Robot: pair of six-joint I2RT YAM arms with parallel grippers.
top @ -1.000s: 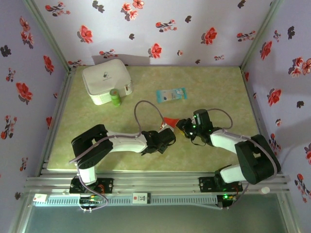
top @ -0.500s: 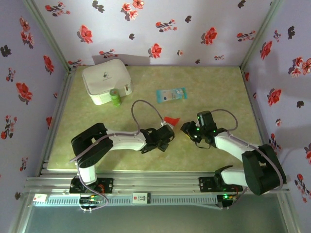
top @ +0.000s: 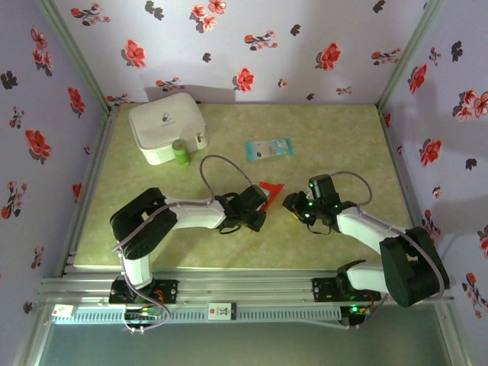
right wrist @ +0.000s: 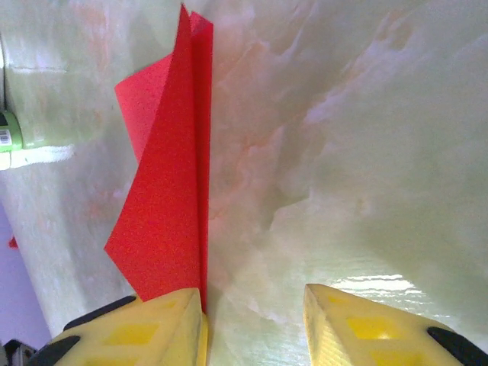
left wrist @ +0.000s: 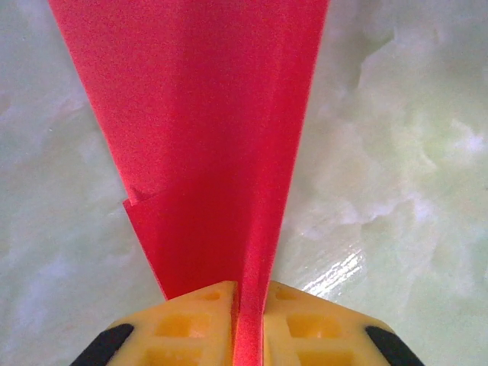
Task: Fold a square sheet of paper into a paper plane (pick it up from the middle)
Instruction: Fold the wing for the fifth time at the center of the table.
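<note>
The folded red paper (top: 271, 187) is a narrow wedge with a centre crease, standing up off the table in the middle. My left gripper (top: 259, 200) is shut on its crease. The left wrist view shows the paper (left wrist: 206, 137) fanning out from my left gripper (left wrist: 248, 324), with the yellow fingertips (left wrist: 191, 320) pinched on the fold. My right gripper (top: 293, 203) is open just right of the paper and apart from it. In the right wrist view the paper (right wrist: 164, 198) rises beside the left fingertip (right wrist: 152, 328) of my right gripper (right wrist: 255, 320). Bare table lies between the jaws.
A white boxy case (top: 166, 127) sits at the back left with a small green bottle (top: 180, 153) against its front. A pale blue packet (top: 268, 148) lies behind the paper. The bottle (right wrist: 15, 130) also appears in the right wrist view. Floral walls enclose the table.
My right gripper has drawn back slightly to the right, still open. My left gripper has kept hold of the paper and shifted slightly left and back.
</note>
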